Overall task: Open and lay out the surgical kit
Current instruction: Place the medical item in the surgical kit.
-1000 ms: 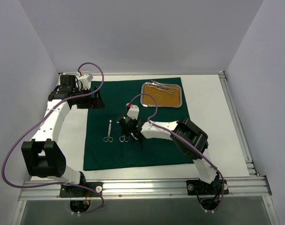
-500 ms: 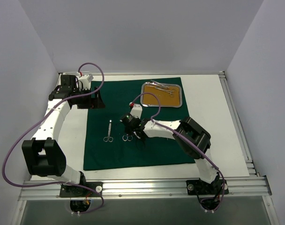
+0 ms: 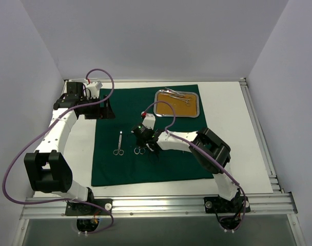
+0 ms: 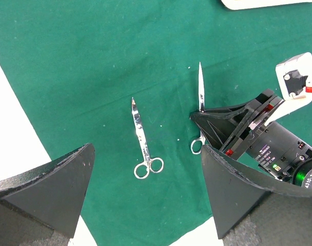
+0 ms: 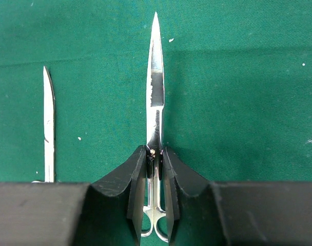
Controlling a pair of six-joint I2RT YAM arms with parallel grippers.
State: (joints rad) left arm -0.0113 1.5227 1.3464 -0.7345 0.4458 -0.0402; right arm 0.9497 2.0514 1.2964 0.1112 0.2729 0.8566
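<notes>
White table (image 3: pixel 228 128), green cloth (image 3: pixel 145 169) spread flat. On cloth middle, right gripper (image 5: pixel 155 154) pinched on scissors (image 5: pixel 155 92); other scissors (image 4: pixel 140 136) toward cloth's left. Tray (image 3: pixel 176 110) on cloth's far right corner. Left gripper (image 3: pixel 102 110) wide apart above cloth's far left edge.

A white counter (image 3: pixel 228 102) stands boxed in by plain pale grey panels: a far wall (image 3: pixel 156 36), a left wall (image 3: pixel 17 92) and a right wall (image 3: pixel 294 92). An aluminium near rail (image 3: pixel 156 205) and a right rail (image 3: pixel 257 133) edge it. The light is soft and even, casting only faint shadows.
</notes>
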